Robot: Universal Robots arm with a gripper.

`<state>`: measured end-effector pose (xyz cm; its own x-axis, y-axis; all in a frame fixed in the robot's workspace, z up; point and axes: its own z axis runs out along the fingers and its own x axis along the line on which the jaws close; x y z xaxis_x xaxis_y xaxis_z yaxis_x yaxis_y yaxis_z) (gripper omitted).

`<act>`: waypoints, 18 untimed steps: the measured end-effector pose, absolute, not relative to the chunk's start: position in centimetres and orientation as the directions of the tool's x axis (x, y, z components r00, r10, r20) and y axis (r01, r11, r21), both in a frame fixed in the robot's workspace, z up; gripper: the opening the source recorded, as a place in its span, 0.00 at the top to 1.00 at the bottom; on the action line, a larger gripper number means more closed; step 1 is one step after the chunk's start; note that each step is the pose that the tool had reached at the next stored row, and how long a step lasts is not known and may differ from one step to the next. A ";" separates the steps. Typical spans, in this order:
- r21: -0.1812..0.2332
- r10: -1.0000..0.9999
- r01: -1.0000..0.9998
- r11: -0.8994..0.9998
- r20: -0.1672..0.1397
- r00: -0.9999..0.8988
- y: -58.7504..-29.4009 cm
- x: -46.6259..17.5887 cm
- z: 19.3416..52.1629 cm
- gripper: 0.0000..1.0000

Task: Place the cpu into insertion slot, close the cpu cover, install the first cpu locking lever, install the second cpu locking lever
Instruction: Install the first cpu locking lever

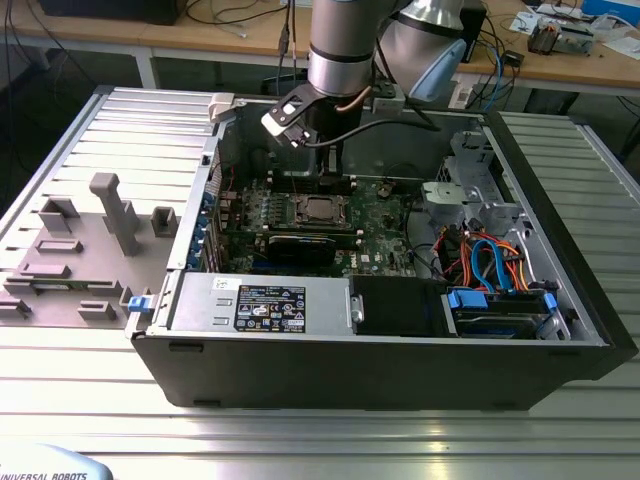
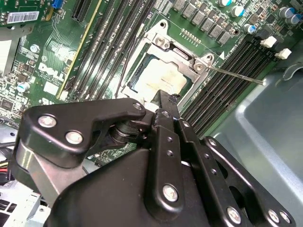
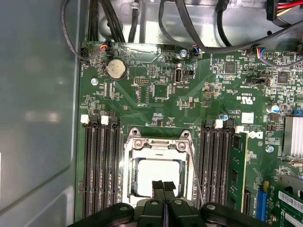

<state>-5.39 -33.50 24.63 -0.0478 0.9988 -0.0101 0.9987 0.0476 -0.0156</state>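
In the middle of the exterior view, inside the open computer case [image 1: 400, 375], the chip [image 1: 319, 209] lies flat in its socket [image 2: 163, 43] on the green board [image 1: 385, 205]. The silver cover [image 3: 129, 175] lies down around it. The gripper [image 3: 164, 185] hangs over one chip edge, fingertips pressed together, holding nothing. A thin lever [image 2: 236, 75] sticks out beside the socket.

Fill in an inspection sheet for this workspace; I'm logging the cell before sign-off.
Surface: slatted metal table carrying an open computer case.
Job's things: chip seated in socket, cover down over it; one lever sticking out.
Clutter: grey blocks at the exterior view's left.
Grippers: gripper shut, over the chip; contact unclear.
Cables: black cables at the board's edge; orange and blue cables in the case.
Surroundings: desks behind.
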 end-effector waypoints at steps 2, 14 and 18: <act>-0.016 0.999 0.999 0.048 -0.010 -0.048 -33.5 -5.4 24.9 0.89; -0.016 0.999 0.999 0.048 -0.010 -0.048 -33.5 -5.4 25.8 0.89; -0.015 0.999 0.999 0.048 -0.010 -0.048 -33.5 -5.4 25.9 0.89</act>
<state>-5.38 -33.50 25.91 -0.0478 0.9988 -0.0100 0.9987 0.0476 -0.0154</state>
